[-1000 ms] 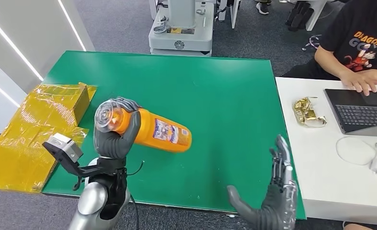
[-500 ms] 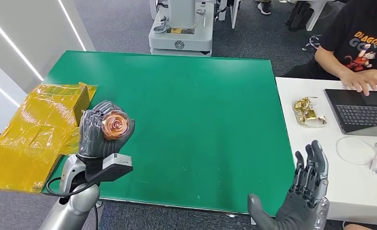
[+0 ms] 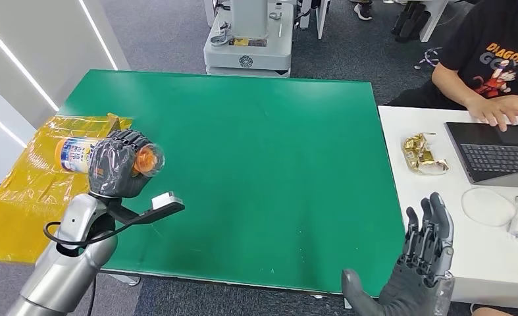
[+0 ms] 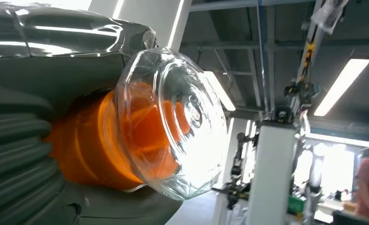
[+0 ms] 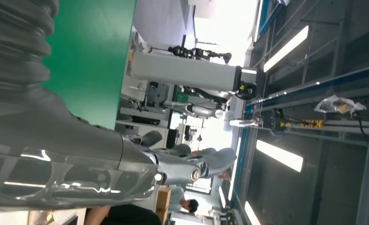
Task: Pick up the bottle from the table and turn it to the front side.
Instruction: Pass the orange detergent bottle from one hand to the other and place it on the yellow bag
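My left hand (image 3: pixel 114 173) grips the orange bottle (image 3: pixel 77 155) off the table's left side, above the yellow sheet. The bottle lies roughly level, its clear cap (image 3: pixel 149 160) pointing right and its labelled body sticking out to the left of my fingers. In the left wrist view the clear cap (image 4: pixel 173 122) over the orange neck fills the middle, with my left hand (image 4: pixel 27 140) wrapped around the body. My right hand (image 3: pixel 419 263) hovers open, fingers up, at the green table's near right corner, holding nothing; it also shows in the right wrist view (image 5: pixel 79 154).
The green table (image 3: pixel 256 145) lies ahead. A yellow sheet with a yellow box (image 3: pixel 39 178) lies on its left part. To the right stands a white desk (image 3: pixel 440 217) with a laptop (image 3: pixel 499 153), foil wrappers (image 3: pixel 424 153), a white cable and a seated person (image 3: pixel 499 66) typing.
My left hand has turned the bottle around: its body pointed right a second ago, the cap then faced me, and now the body points left. The hand moved left. My right hand rose slightly.
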